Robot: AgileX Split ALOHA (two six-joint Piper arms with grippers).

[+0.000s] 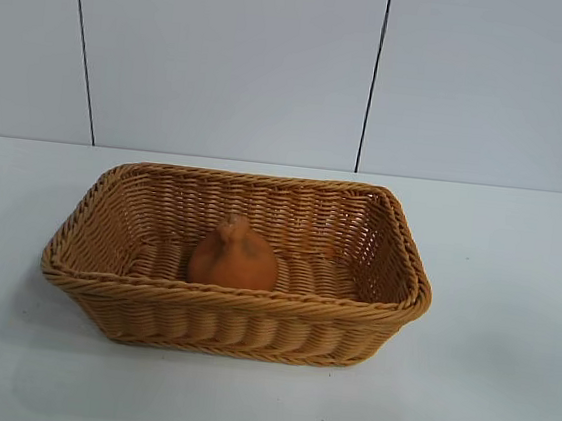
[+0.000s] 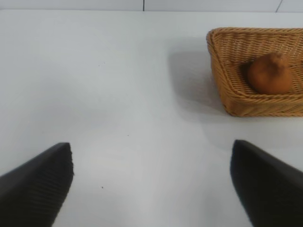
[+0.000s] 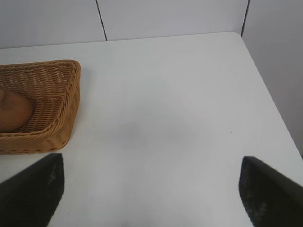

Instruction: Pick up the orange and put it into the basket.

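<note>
The orange (image 1: 235,257), dull orange-brown with a knobby top, lies inside the tan wicker basket (image 1: 221,302) at the table's middle. It also shows in the left wrist view (image 2: 270,74) and, partly, in the right wrist view (image 3: 14,110), inside the basket (image 2: 232,90) (image 3: 57,109). My left gripper (image 2: 151,184) is open and empty over bare table, well away from the basket. My right gripper (image 3: 151,189) is open and empty on the basket's other side. Neither gripper shows in the exterior view.
The white table (image 1: 503,395) surrounds the basket. A white panelled wall (image 1: 227,54) stands behind it. The table's edge and corner (image 3: 265,85) show in the right wrist view.
</note>
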